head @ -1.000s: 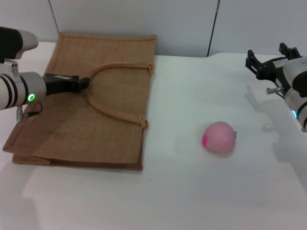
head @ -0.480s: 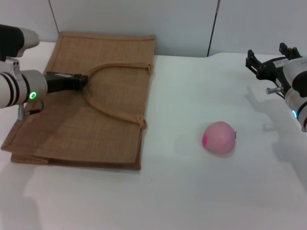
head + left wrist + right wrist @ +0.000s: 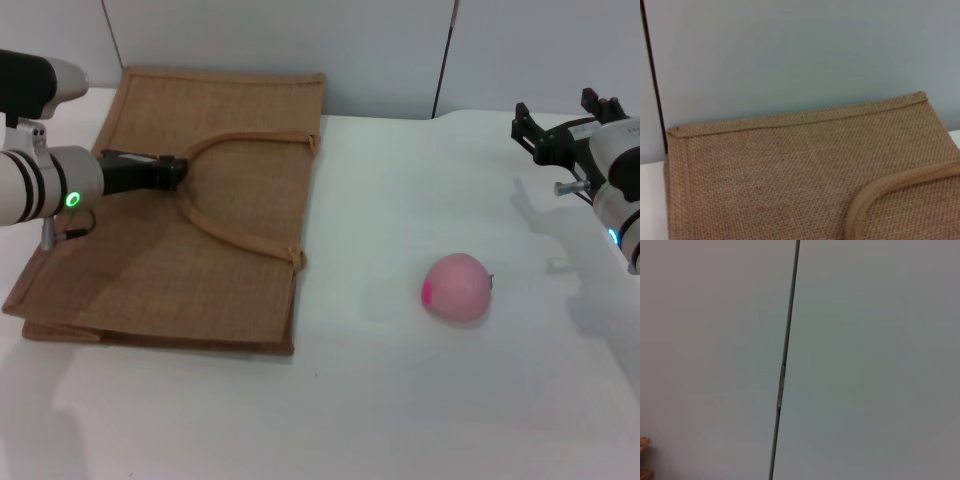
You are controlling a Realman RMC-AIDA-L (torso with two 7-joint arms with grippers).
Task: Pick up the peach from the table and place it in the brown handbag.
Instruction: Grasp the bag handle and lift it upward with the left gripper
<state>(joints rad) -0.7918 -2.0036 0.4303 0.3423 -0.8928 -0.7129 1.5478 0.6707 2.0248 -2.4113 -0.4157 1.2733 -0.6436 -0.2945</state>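
Observation:
The pale-pink peach (image 3: 458,288) lies on the white table (image 3: 400,410), right of centre. The brown handbag (image 3: 230,270) lies flat at the left, its arched handle (image 3: 245,140) on top. My left gripper (image 3: 180,172) is over the bag, shut on the left end of that handle. The left wrist view shows the bag's woven cloth (image 3: 790,165) and part of the handle (image 3: 890,185). My right gripper (image 3: 560,122) hangs open and empty at the far right, well behind and to the right of the peach.
A pale wall (image 3: 380,50) with a dark vertical seam (image 3: 782,380) stands behind the table. White tabletop lies between the bag and the peach and in front of both.
My left gripper has tugged the handle a little; the bag's front edge and corners have shifted slightly to the left. The peach and the right arm have not moved.

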